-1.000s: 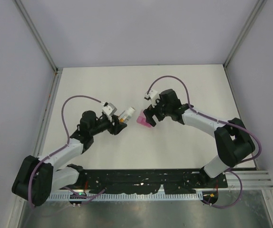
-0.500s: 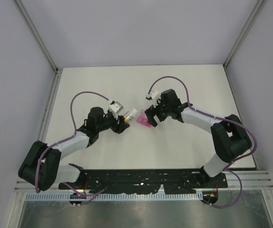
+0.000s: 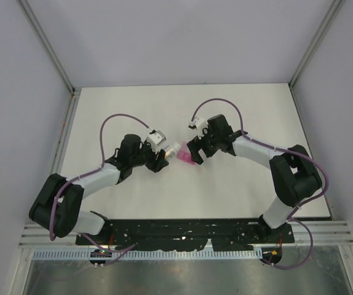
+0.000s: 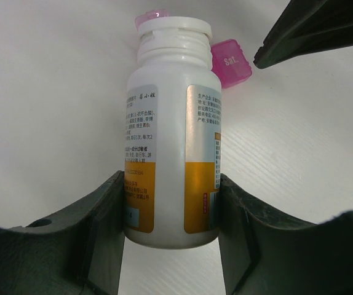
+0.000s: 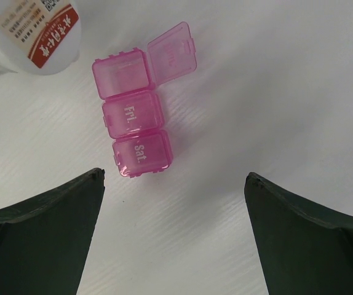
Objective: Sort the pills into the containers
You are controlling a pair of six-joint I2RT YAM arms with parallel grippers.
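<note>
TABLE-TOP, MID-SORT: My left claw (image 4: pixel 170 209) grips the white bottle (image 4: pixel 170 141) by its lower half. A finger presses each side of the orange-banded label, and the bottle is tipped over with its threaded neck pointing at the pink pill box (image 4: pixel 230 61). Seen from above, the bottle's mouth sits just left of the box and very close to it; I cannot tell whether the two touch. My right claw (image 5: pixel 173 178) hangs over the box from the other side, jaws spread wide with nothing held. The box lies just beyond the fingertips, nearer one of them and touching neither. It rests flat on the white table (image 3: pixel 226 190), a strip of three joined squares. The square nearest the bottle has its lid flipped open to the side. The next two, marked "Fri." and "Sat.", are closed. I cannot tell whether any pill lies in the open square.
</note>
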